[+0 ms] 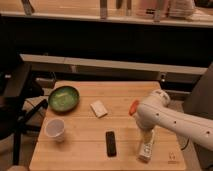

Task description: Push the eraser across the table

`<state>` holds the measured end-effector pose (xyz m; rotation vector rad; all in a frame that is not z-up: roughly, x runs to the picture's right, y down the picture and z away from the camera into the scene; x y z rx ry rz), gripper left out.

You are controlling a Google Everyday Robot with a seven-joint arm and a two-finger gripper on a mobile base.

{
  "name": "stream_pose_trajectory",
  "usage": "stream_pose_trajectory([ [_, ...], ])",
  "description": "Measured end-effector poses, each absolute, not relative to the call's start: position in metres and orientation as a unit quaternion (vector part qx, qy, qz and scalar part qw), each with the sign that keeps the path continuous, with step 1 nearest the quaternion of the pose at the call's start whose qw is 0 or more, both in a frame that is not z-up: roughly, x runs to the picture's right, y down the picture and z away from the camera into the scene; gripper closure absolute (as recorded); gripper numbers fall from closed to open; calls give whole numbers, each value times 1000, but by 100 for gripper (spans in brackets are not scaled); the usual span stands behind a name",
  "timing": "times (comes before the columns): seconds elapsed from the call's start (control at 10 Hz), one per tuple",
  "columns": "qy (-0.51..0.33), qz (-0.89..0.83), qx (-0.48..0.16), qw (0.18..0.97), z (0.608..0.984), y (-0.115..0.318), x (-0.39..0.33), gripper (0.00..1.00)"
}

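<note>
The eraser, a small flat black block, lies lengthwise on the near middle of the light wooden table. My white arm reaches in from the right, its rounded joint above the table's right side. The gripper hangs down from it, just over a white tube and about a hand's width right of the eraser. It touches neither, and nothing is held in it.
A green bowl sits at the back left, with a pale cup in front of it. A beige flat block lies mid-table. The white tube lies near the front right. An orange object peeks out behind the arm.
</note>
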<state>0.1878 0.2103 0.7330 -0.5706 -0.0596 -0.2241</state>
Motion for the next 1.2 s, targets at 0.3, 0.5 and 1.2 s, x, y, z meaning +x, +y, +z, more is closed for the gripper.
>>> stream_pose_trajectory([
  [0.3, -35, -118, -282, 951, 734, 220, 184, 20],
  [0.5, -39, -122, -285, 950, 734, 226, 180, 20],
  [1.2, -55, -135, -290, 946, 732, 240, 171, 20],
])
